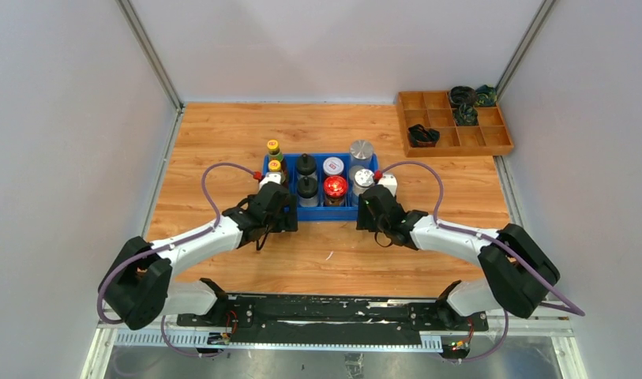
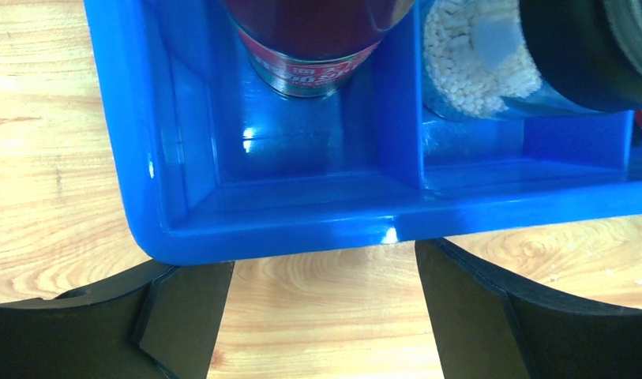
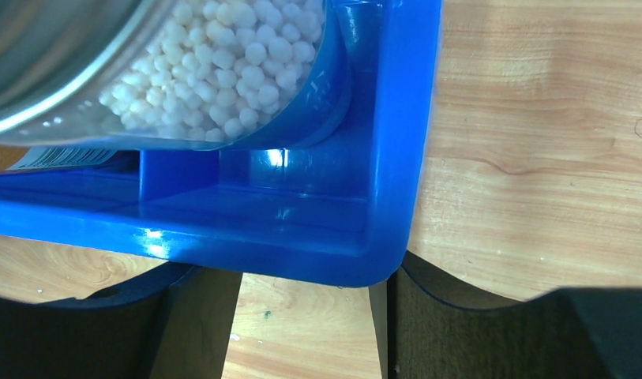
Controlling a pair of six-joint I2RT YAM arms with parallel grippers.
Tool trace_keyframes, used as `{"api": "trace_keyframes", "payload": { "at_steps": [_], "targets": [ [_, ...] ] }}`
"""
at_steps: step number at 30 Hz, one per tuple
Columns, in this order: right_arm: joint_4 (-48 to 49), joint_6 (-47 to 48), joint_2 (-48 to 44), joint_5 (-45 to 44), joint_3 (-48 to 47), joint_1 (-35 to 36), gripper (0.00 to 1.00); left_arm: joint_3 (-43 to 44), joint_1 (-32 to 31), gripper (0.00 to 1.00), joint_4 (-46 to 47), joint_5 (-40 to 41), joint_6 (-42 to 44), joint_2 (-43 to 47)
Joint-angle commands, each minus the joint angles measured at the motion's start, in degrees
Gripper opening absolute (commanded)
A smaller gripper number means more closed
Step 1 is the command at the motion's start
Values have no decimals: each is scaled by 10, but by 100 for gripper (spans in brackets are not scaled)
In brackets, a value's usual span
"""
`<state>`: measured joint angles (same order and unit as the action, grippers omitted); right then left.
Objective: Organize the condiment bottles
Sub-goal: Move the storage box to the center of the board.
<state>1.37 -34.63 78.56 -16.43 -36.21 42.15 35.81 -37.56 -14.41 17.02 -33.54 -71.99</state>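
A blue crate (image 1: pixel 325 213) in the middle of the table holds all eight containers: two yellow-capped sauce bottles (image 1: pixel 274 156) at its left, two black-lidded shakers (image 1: pixel 305 175), a white-lidded jar (image 1: pixel 333 166), a red-lidded jar (image 1: pixel 336 187) and two silver-lidded jars (image 1: pixel 362 163) at its right. My left gripper (image 1: pixel 276 204) is open at the crate's near left corner (image 2: pixel 167 245), with wood showing between its fingers (image 2: pixel 183 308). My right gripper (image 1: pixel 374 203) is open at the near right corner (image 3: pixel 381 260). A jar of white beads (image 3: pixel 230 71) fills the upper left of the right wrist view. The crate's rim hides all fingertips.
A wooden compartment tray (image 1: pixel 491 142) with black and green coiled items (image 1: pixel 422 136) stands at the back right. Grey walls close in the table on the left, back and right. The arms' base rail (image 1: pixel 325 312) runs along the near edge.
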Motion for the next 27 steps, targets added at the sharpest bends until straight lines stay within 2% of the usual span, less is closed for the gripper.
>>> {"api": "trace_keyframes", "payload": {
  "at_steps": [1,10,19,27],
  "targets": [
    [27,8,12,0,-25,-16,61,17,17,89,42,1,15,-20],
    [19,16,6,14,-30,-27,61,36,22,89,17,-9,12,-19],
    [-11,11,-76,13,15,-26,63,39,22,94,-86,17,-14,92],
    [-91,41,-155,38,33,-26,69,23,22,97,-117,-8,-16,178]
  ]
}}
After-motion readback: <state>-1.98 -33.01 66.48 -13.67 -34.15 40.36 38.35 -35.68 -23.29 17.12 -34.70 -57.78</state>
